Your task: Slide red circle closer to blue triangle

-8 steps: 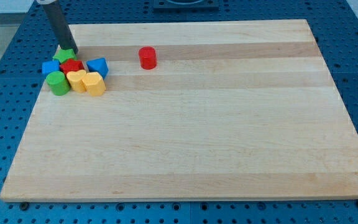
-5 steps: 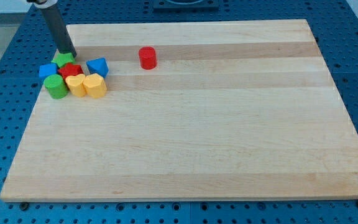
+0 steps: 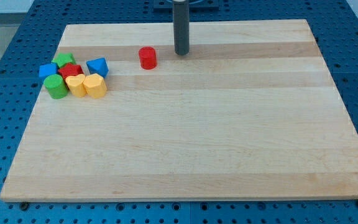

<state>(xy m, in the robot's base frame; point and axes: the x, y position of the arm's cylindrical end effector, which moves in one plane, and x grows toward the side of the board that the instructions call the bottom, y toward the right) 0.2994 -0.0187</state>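
My tip (image 3: 181,53) is standing just right of the untouched red circle block (image 3: 147,57), which is sitting well apart from the blue triangle block (image 3: 97,66) on the pale wooden worktop (image 3: 229,137); no fingers exist.

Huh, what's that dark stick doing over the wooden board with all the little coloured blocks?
That rod is a robot arm's pusher. Its job is to slide the red circle toward the blue triangle. My tip sits just to the view's right of the red circle, not touching it. The blue triangle lies farther to the view's left, at the edge of a cluster of green, blue, red and yellow blocks. A push toward the view's left looks likely next.
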